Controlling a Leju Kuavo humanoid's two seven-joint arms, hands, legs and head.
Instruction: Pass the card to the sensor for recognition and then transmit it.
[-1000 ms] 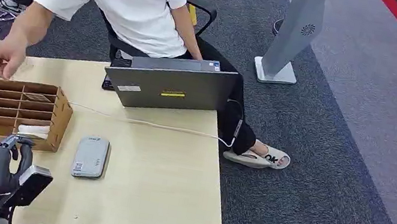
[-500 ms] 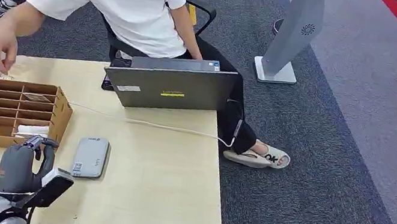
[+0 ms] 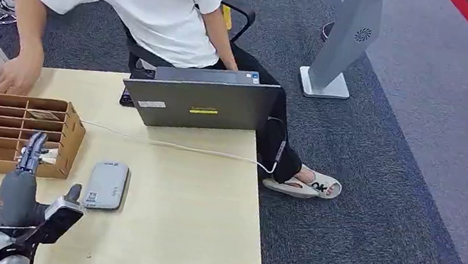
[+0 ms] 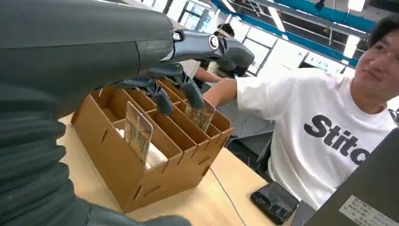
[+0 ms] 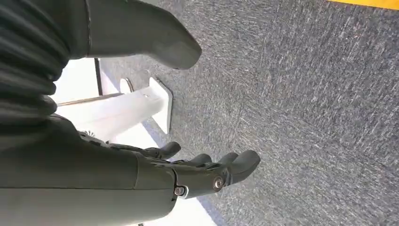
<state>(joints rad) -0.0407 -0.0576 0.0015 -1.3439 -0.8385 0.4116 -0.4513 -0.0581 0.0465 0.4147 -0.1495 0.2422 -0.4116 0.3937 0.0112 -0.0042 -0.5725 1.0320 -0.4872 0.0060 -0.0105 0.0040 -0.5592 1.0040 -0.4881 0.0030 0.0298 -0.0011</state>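
Reaching empty, fingers spread, the left hand [image 3: 28, 176] may knock the card [image 4: 138, 132] deeper into the near-right box.

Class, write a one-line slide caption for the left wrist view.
Left hand reaches over brown slotted cardboard organiser toward an upright card.

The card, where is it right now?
In the left wrist view the card stands upright in a slot of the cardboard rack, just under the left hand's fingers. In the head view, the rack sits left of the grey sensor.
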